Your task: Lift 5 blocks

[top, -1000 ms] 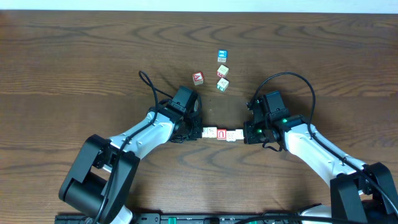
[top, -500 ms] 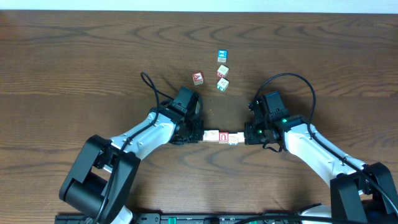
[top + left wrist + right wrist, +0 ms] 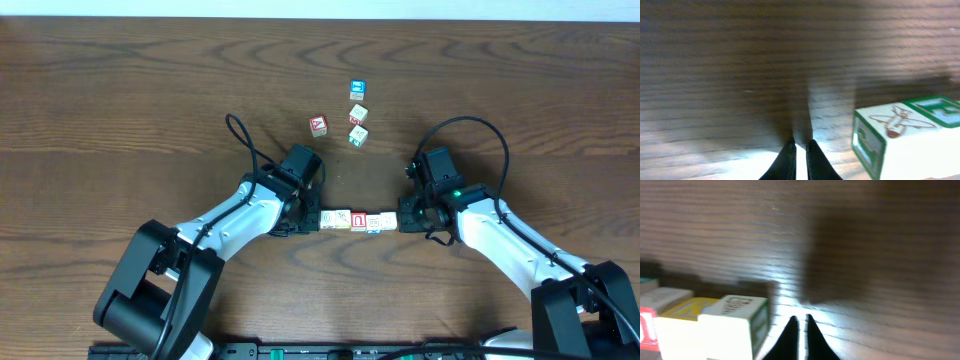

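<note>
A row of pale blocks [image 3: 345, 218] lies end to end between my two grippers, with a red-letter block [image 3: 359, 220] near its middle. My left gripper [image 3: 311, 217] is at the row's left end. In the left wrist view its fingertips [image 3: 800, 143] are shut on nothing, and the end block [image 3: 905, 137], green-edged with a plane picture, stands a little to their right. My right gripper [image 3: 404, 220] is at the right end. Its tips [image 3: 799, 318] are shut and empty, just right of the green-edged end block [image 3: 732, 325].
Further back lie loose cubes: a red "A" cube [image 3: 318, 125], a blue cube [image 3: 356, 90], a pale cube [image 3: 358, 114] and a green-faced cube [image 3: 357, 135]. Black cables loop behind both wrists. Bare wooden table [image 3: 120, 100] surrounds the arms.
Both grippers have eased outward from the ends of the row, so more of it shows. The row now lies slightly nearer the front edge than a second ago.
</note>
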You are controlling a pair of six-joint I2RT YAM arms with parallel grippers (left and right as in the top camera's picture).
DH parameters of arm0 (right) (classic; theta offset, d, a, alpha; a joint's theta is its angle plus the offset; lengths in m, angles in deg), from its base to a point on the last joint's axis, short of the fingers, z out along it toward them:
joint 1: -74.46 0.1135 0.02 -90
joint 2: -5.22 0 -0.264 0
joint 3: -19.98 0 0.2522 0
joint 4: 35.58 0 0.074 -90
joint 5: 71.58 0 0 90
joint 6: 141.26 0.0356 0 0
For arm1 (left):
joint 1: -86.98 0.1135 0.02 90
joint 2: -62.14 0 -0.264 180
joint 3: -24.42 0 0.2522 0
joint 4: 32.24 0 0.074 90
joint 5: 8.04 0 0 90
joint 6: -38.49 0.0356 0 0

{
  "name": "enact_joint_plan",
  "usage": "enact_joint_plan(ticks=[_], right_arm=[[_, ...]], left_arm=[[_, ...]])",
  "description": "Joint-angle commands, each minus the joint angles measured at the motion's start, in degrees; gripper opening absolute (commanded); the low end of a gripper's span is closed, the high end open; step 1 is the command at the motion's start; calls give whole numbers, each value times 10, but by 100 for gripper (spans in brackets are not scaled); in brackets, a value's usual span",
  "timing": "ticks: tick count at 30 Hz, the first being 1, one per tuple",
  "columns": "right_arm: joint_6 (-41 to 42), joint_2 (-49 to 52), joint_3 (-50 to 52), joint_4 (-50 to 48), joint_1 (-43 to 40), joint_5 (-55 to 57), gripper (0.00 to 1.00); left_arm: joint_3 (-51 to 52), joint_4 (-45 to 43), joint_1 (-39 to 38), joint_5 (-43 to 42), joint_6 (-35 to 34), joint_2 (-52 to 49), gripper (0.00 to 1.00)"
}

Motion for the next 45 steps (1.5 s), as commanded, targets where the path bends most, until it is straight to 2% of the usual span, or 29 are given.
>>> enact_joint_plan(ticks=[1, 12, 18, 23, 30, 45], right_arm=[[15, -10, -10, 18, 8, 40, 1], [49, -10, -10, 86, 11, 7, 1], [29, -10, -10, 130, 17, -61, 1], [25, -10, -10, 128, 62, -84, 1], [25, -10, -10, 92, 120, -58, 1], [5, -10, -10, 43, 130, -14, 1]], left_arm=[[2, 13, 2, 69, 5, -8, 8], [2, 30, 2, 71, 27, -8, 7], [2, 28, 2, 71, 27, -8, 8], [2, 28, 2, 71, 27, -8, 8], [2, 29, 2, 71, 27, -8, 8], [2, 29, 2, 71, 27, -8, 8]])
